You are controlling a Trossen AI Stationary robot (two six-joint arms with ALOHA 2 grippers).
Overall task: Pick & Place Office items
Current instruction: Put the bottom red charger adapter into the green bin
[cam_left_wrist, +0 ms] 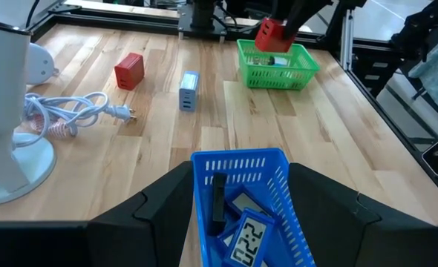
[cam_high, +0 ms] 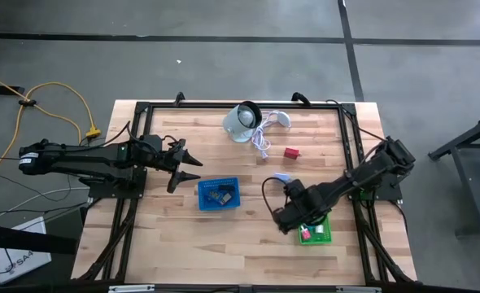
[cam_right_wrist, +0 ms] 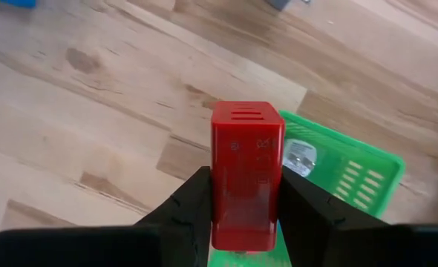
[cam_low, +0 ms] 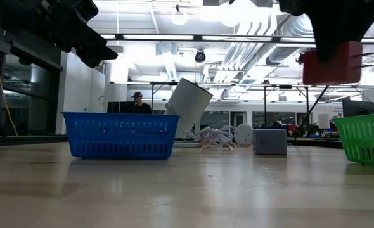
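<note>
The red block (cam_right_wrist: 246, 174), nearest the lens in the right wrist view, fills the centre of that frame, pinched upright between the right pincer's (cam_right_wrist: 243, 211) two dark fingers above the rim of the green basket (cam_right_wrist: 356, 174).

In the high view, the left arm reaches in from the left edge. The left pincer (cam_high: 187, 165) hangs at mid-frame left with its fingers spread and nothing between them, just left of the blue basket (cam_high: 218, 194). That basket sits a little left of centre on the tabletop (cam_high: 167, 236), and dark rectangles (cam_left_wrist: 241, 222) lie inside it, one showing a digit display. Above centre stands a white round device (cam_high: 242, 122) with its white cable (cam_high: 261, 144) curling below it. Right of the cable a second red block (cam_high: 291, 152) lies alone on the wood. Lower, right of centre, a pale blue block (cam_high: 282, 177) lies just above the right arm. The right pincer (cam_high: 298, 218) sits at lower right, over the left edge of the green basket, which holds a few small pieces too small to tell apart.

In the low view, the held block hangs at upper right, clear above the green basket, and a person sits far behind the blue basket.
</note>
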